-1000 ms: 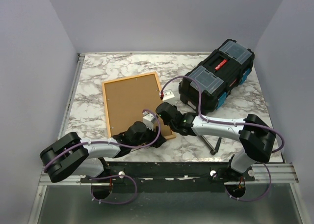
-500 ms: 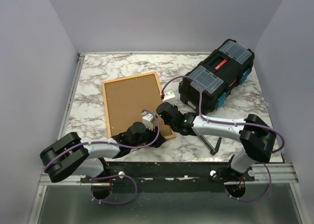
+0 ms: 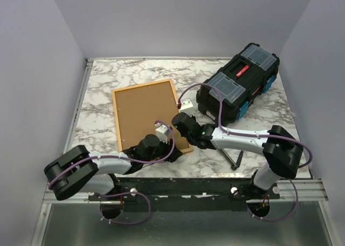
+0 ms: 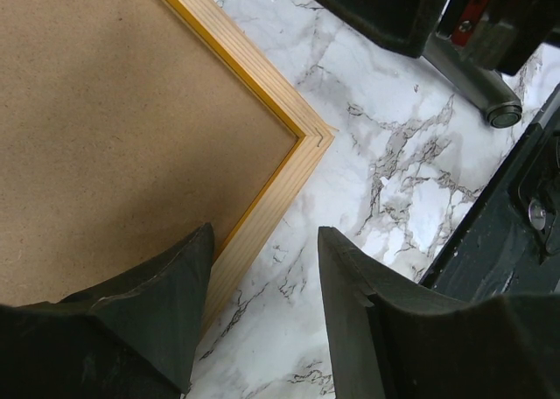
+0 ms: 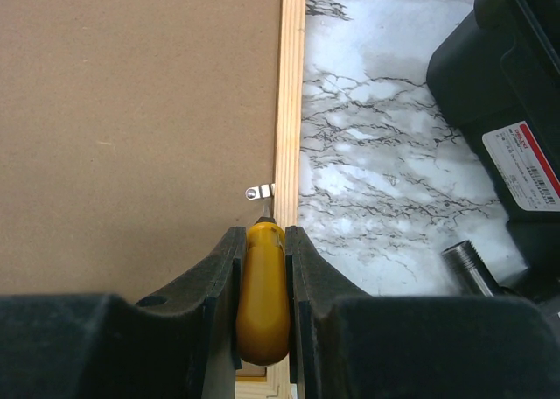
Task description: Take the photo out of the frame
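The frame (image 3: 143, 86) lies face down on the marble table, its light wood back (image 4: 254, 66) uppermost. Inside it only the brown backing board (image 3: 145, 114) shows; the photo's picture side is hidden. My right gripper (image 5: 261, 233) is shut on a yellow-handled screwdriver (image 5: 262, 294). The screwdriver's tip points at a small metal clip (image 5: 260, 191) on the frame's right rail (image 5: 291, 84). My left gripper (image 4: 262, 259) stands open near the frame's near right corner. One of its fingers is over the board (image 4: 114, 128), the other over bare marble.
A black toolbox (image 3: 237, 87) with clear lid compartments lies at the back right, close to the frame's far right corner. A dark metal rod (image 3: 237, 158) lies on the marble by the right arm. Grey walls stand on the left, back and right.
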### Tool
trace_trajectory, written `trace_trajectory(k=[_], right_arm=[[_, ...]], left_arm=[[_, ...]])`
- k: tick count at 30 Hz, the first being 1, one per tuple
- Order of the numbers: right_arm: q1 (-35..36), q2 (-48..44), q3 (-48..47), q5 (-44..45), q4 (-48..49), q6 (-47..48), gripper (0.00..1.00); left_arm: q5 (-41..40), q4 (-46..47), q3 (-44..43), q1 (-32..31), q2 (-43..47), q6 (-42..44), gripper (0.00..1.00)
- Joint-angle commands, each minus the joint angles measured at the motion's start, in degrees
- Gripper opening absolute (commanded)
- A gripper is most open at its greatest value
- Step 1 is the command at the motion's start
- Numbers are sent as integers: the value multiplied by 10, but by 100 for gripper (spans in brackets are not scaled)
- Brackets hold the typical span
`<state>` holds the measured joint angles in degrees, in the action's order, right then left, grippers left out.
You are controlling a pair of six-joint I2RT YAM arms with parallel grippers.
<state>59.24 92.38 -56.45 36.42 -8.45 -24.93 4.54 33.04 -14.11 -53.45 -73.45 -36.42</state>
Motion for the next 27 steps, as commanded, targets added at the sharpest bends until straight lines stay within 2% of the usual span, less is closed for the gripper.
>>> trace_trajectory(k=[1,6,10,15,22,27], right_arm=[[-4,24,-5,33,-17,1,1],[-4,23,7,8,22,10,1],[-3,28,9,27,42,15,1],[-5,21,28,-4,108,30,1],[-7,26,18,-3,116,39,1],[-7,-11,-7,17,40,28,1]], left_arm=[[20,-31,19,-2,-4,-8,52],[22,-27,21,-2,-5,-9,52],[23,-27,20,-2,-6,-9,52],[26,-24,21,-2,-8,-9,52],[30,-24,21,-2,-7,-9,52],[45,-45,14,-2,26,-19,55]])
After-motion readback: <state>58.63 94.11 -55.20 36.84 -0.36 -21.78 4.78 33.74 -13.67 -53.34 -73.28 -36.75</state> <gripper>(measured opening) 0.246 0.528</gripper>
